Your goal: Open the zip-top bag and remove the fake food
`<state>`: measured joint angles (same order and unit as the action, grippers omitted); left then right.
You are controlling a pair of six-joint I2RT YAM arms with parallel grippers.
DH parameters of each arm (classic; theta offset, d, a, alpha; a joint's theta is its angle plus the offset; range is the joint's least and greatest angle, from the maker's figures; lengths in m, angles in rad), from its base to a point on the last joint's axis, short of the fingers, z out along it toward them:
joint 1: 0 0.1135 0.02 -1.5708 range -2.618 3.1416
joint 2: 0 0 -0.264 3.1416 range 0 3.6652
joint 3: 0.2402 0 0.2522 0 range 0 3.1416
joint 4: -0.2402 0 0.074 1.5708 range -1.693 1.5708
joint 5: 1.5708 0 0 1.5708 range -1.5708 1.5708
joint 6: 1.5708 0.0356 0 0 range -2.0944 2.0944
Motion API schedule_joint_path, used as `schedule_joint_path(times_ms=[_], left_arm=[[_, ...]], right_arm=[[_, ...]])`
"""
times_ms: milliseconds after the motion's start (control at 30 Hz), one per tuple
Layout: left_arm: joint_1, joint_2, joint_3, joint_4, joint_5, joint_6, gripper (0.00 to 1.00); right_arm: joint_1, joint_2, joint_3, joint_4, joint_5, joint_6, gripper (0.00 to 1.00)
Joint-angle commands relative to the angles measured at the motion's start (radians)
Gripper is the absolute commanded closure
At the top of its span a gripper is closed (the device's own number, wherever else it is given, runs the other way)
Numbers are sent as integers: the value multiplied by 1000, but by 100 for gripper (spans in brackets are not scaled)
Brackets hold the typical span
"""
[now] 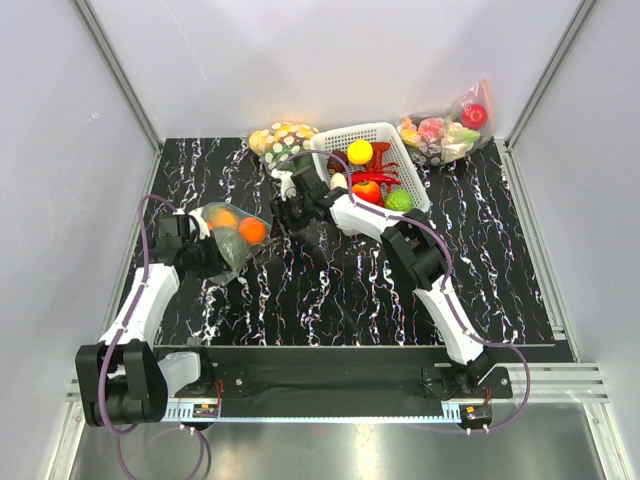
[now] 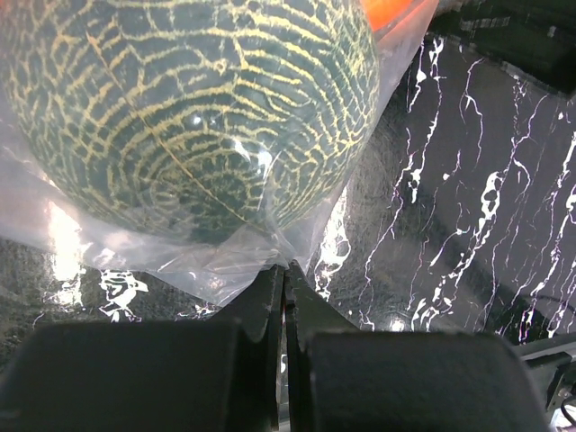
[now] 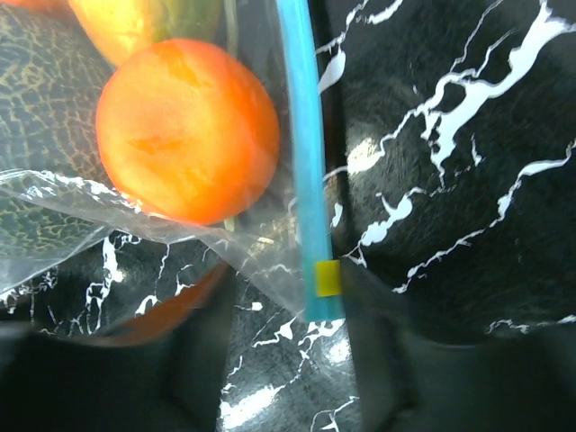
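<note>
**Bag** [image 1: 235, 235]: sealed, fake food inside, spanning the gap between the two sets of fingers. Cannot tell whether resting on the table [image 3: 468, 135] or raised off it. Held at the closed end only, by judgement, so that this end stays anchored while the mouth is worked at the other.

**Left fingers** [image 2: 261, 315]: clenched tight on a gathered fold of clear plastic at the bag's closed end, no gap between the tips. Green ball [image 2: 180, 108] directly beyond the tips, bulging the film outward.

**Right fingers** [image 3: 432, 387]: apart, one on each side of the near end of the blue strip [image 3: 304, 162]. Yellow tab [image 3: 327, 279] on the strip just ahead of them. No grip as far as seen, and contact with the plastic unclear. Placed so, probably, to pinch the corner of the mouth and pull it open.

**Orange fruit** [image 3: 184, 126]: inside the bag, left of the strip, ahead of the left-hand finger. Yellow-green piece [image 3: 135, 22] farther out beyond it.
</note>
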<state>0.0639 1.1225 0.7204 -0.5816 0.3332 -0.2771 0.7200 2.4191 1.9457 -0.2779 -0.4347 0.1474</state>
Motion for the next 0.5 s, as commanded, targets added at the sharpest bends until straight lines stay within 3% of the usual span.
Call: schedule_joint_path(times_ms=[0, 300, 400, 467], left_arm=[[-1, 5, 39, 22, 43, 15, 100], [1, 7, 28, 38, 59, 22, 100], [1, -1, 28, 43, 67, 36, 100], [-1, -7, 25, 45, 66, 53, 100]], right_arm=[[10, -9, 53, 60, 13, -8, 49], [9, 12, 85, 32, -16, 1, 76], [10, 2, 93, 19, -16, -6, 78], [10, -9, 96, 2, -13, -14, 90]])
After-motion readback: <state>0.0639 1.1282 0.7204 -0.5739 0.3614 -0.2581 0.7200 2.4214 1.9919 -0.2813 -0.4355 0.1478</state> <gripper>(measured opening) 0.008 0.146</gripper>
